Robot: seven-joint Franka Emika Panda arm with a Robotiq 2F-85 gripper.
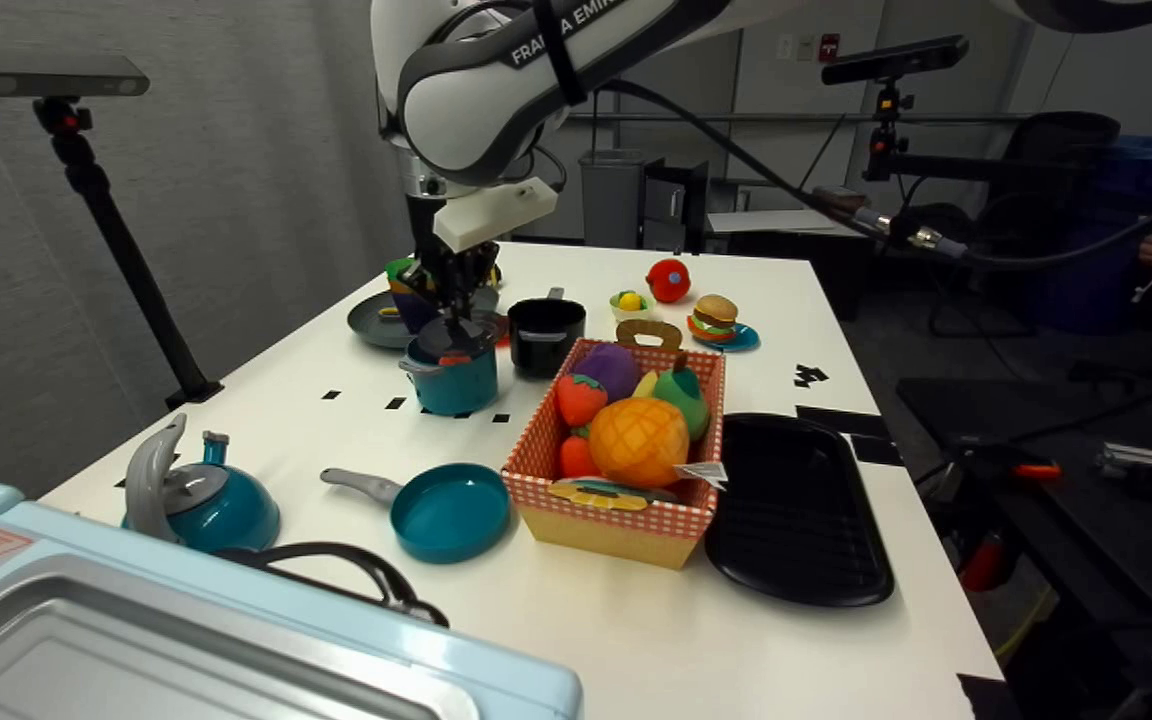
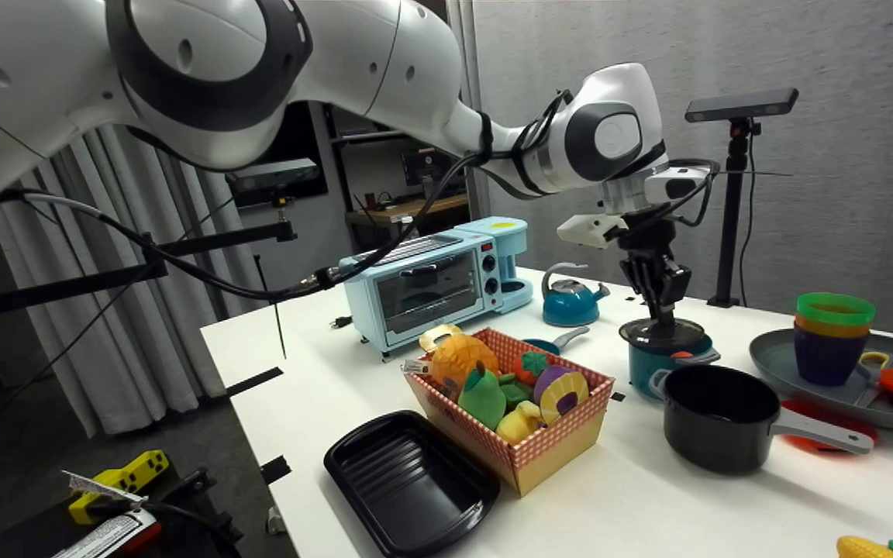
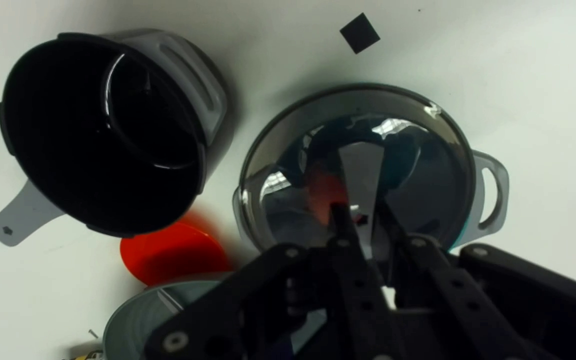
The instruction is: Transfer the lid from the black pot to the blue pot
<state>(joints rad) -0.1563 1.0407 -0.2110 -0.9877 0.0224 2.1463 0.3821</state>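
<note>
The lid is round, see-through and dark-tinted, with a grey bar handle; it shows in the wrist view (image 3: 433,190) and in both exterior views (image 1: 446,338) (image 2: 640,333). My gripper (image 3: 360,212) is shut on the lid's handle, pointing down, also seen in an exterior view (image 2: 662,314). The lid is over the teal blue pot (image 2: 648,372) (image 1: 461,388), slightly off-centre, with a small gap above the rim in an exterior view. Something red shows inside the blue pot. The black pot (image 2: 714,438) (image 1: 546,340) (image 3: 93,135) stands uncovered close beside it.
A grey plate (image 2: 772,356) with stacked cups (image 2: 830,341) is near the pots. A red dish (image 3: 173,255) lies by the black pot. A toy-food basket (image 1: 616,540), black tray (image 1: 801,510), blue frying pan (image 1: 451,515), kettle (image 1: 226,505) and toaster oven (image 2: 431,291) stand around.
</note>
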